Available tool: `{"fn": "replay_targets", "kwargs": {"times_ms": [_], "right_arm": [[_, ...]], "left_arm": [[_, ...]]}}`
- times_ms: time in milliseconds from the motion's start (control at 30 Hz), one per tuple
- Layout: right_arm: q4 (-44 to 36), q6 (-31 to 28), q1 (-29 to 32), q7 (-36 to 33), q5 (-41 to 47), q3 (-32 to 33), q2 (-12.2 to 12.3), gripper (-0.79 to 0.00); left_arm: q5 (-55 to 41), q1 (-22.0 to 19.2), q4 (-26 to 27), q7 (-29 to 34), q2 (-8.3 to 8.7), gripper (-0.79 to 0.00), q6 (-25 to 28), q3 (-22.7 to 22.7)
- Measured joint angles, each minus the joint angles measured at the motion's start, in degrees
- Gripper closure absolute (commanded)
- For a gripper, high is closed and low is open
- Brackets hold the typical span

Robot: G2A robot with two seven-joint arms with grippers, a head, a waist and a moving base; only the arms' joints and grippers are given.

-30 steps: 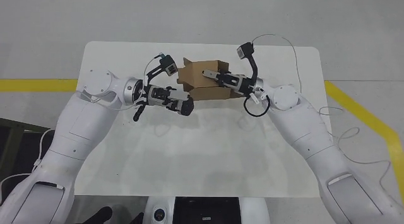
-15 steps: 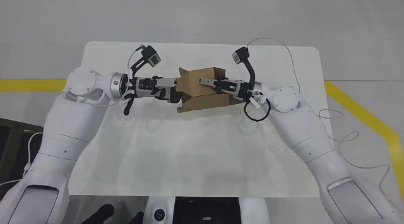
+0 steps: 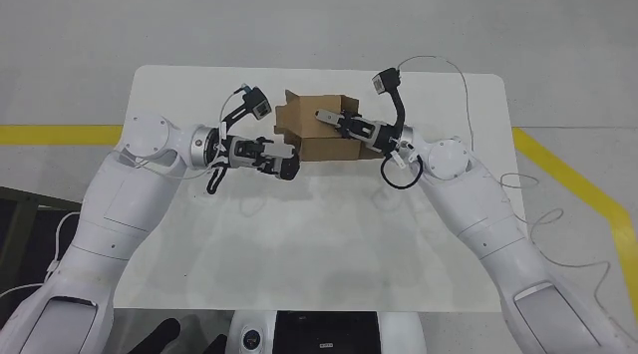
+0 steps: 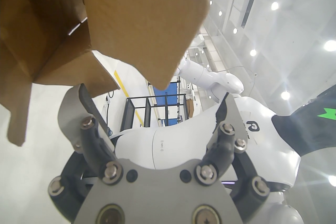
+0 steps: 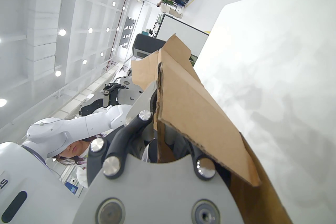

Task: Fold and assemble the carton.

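Carton [image 3: 321, 135], one only, is a plain brown cardboard box, half formed, with its walls up, its inside open and several flaps sticking out loose. One flap [image 4: 141, 20] with rounded corners juts out over the left gripper. The box is over the far half of the one white table [image 3: 299, 254], about midway between the left and right edges and close to the far edge. Whether it rests on the top or is lifted off it cannot be told. There are two grippers. Nearest, the left gripper [image 3: 291, 166] sits just beside the carton's near left corner. Its fingers [image 4: 86, 104] are spread wide with nothing between them, close to the cardboard but not gripping it. Farther back, the right gripper [image 3: 329, 118] comes in from the right side and is clamped on a carton wall [image 5: 194, 109], the board's edge pinched between its fingers [image 5: 143, 101].
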State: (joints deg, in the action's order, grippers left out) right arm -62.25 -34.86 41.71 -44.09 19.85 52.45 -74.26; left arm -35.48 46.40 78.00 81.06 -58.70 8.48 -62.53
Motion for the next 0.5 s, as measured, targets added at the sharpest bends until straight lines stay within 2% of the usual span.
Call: {"fn": "replay_targets", "kwargs": {"times_ms": [500], "right_arm": [[-1.7, 0.1, 1.0, 1.2, -0.8, -1.2, -1.1, 0.0]], "left_arm": [[-0.8, -1.3, -0.4, -0.3, -0.66, -0.785, -0.5, 1.6]]}}
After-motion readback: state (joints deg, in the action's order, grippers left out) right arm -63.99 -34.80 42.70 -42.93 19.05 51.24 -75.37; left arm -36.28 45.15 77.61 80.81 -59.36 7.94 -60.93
